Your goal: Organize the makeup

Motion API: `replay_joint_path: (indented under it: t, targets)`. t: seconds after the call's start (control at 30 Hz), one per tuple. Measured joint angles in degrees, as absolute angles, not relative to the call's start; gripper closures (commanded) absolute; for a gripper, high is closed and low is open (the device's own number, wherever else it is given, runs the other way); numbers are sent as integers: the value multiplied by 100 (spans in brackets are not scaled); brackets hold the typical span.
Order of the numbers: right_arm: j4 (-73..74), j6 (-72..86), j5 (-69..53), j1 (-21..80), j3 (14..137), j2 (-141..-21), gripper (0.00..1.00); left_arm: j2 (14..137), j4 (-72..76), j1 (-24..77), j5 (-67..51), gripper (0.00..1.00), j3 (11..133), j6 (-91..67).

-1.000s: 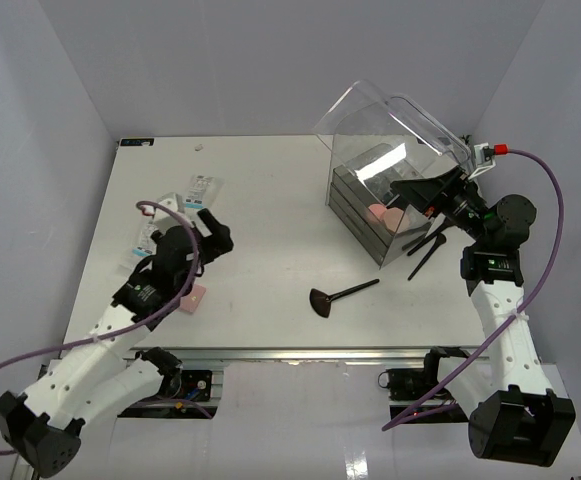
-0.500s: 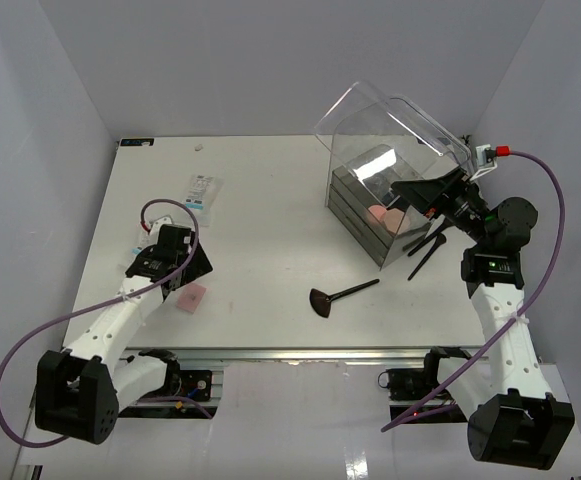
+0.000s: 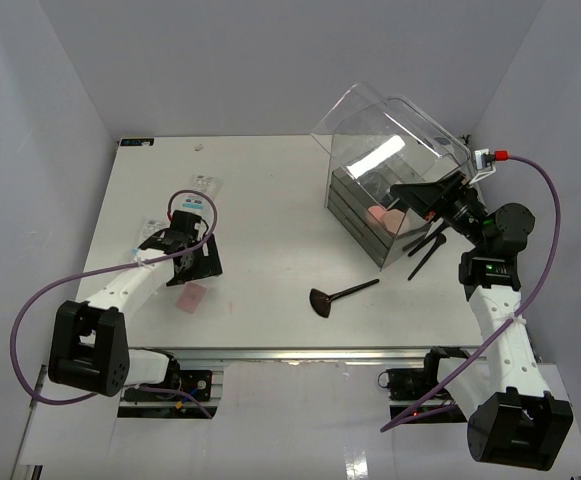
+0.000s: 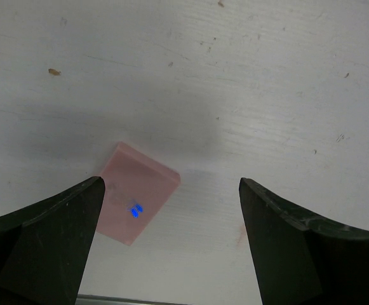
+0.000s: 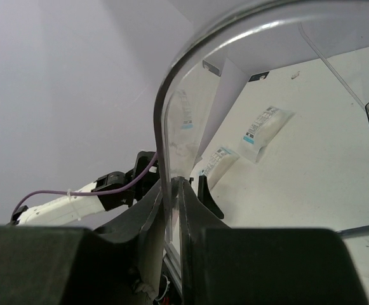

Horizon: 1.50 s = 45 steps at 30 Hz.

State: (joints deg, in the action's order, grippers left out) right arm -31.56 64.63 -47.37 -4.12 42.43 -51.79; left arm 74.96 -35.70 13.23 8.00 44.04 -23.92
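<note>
Pink sponge block lies on the surface beneath the wide-spread left pincer, which should centre over it before descending. The right pincer clamps the clear lid by its rim.

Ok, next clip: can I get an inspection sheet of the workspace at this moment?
Surface: white table, few small specks.
Job's things: pink sponge block below the left end effector; fan brush mid-table; thin black brushes beside the clear box; white packets far left; pink items inside the box.
Job's container: clear box, lid raised.
End effectors: left open; right end effector shut on the lid's edge.
Cables: purple cable on each arm.
Surroundings: plain grey walls.
</note>
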Motion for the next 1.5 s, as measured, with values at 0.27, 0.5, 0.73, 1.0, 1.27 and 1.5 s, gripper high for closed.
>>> replay_joint_path:
  t: [0.27, 0.5, 0.73, 1.0, 1.27, 1.5]
  targets:
    - [-3326, 6613, -4755, -414, 4176, -5127, 83, 7850, -3756, 1323, 1079, 2, 4764, -2228]
    - [-3421, 6710, -4788, -413, 4136, -5094, 83, 7455, -4079, 1318, 1299, 2, 4672, -3195]
    - [-3471, 6757, -4794, -415, 4119, -5067, 83, 6010, -4535, 988, 1564, 2, 4232, -5187]
    - [-3490, 6759, -4815, -416, 4035, -4990, 83, 6700, -4962, 894, 1544, 2, 4080, -6760]
    - [-3492, 6759, -4816, -421, 4032, -4989, 83, 6732, -5148, 893, 1614, 2, 4082, -7250]
    - [-3505, 6759, -4836, -451, 4025, -4984, 83, 7121, -5069, 893, 1599, 2, 4082, -7286]
